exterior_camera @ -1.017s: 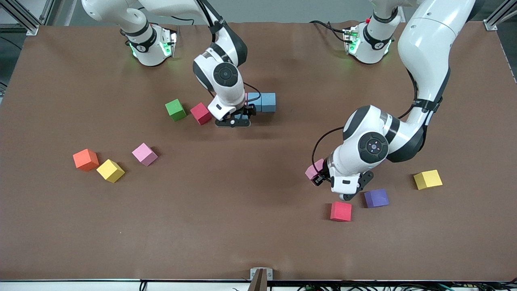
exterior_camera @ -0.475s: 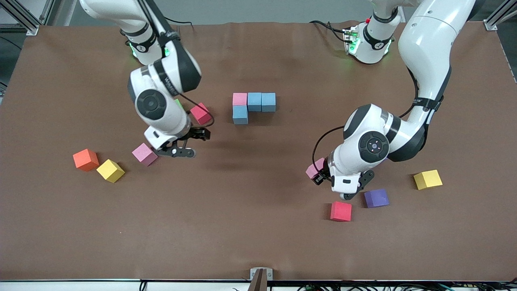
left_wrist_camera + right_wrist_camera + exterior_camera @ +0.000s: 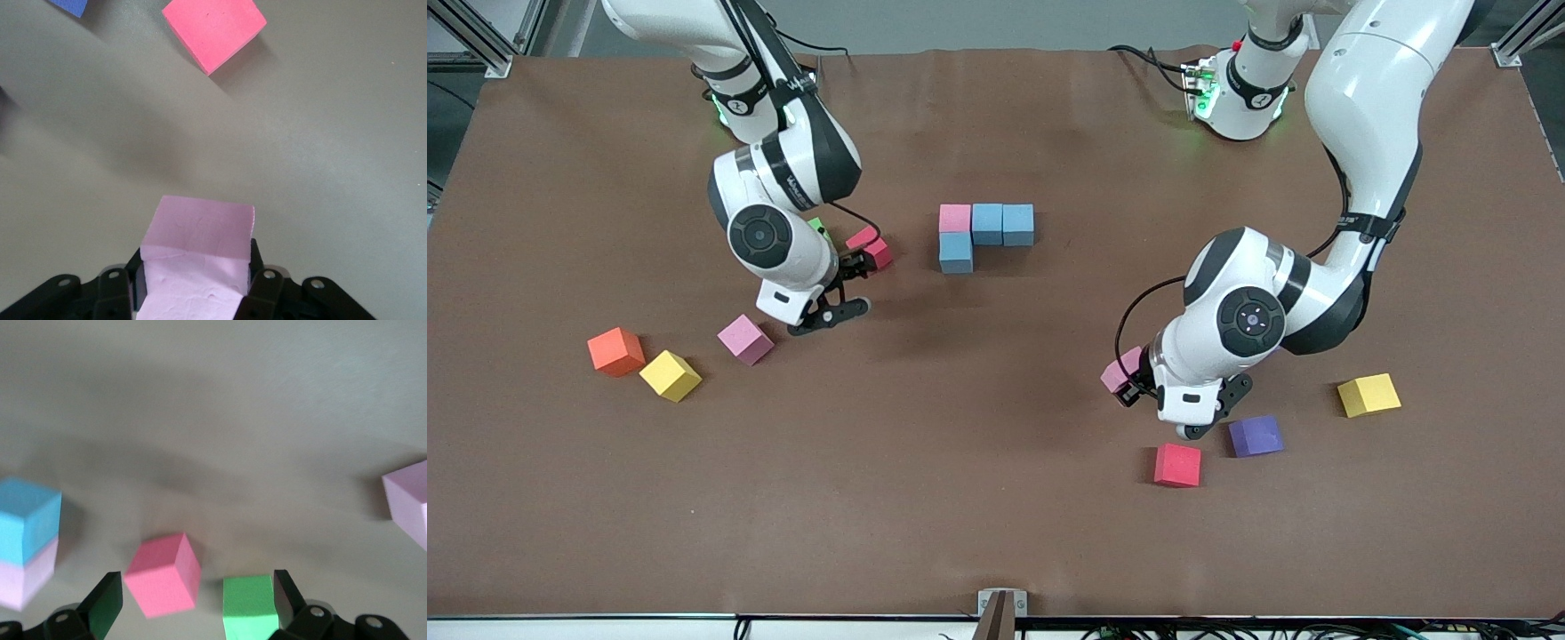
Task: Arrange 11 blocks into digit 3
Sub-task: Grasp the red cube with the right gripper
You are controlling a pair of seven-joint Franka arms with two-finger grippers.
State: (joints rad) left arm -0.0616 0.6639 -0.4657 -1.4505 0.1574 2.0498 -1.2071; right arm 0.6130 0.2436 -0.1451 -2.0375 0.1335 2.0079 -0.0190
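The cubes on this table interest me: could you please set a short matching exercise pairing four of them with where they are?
Things:
1. pink cube
2. orange cube
3. purple cube
4. light blue cube

Places:
A. in the started figure, touching a pink one
B. beside a yellow cube, on the right arm's side of the table
C. held in the left gripper
D. on the table beside a red cube

Pairs: 1-C, 2-B, 3-D, 4-A

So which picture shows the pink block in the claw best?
The left wrist view: the pink block is at its bottom middle, pinched in the left claw. In the front view most of it peeks out beside the arm. The right wrist view doesn't show it.
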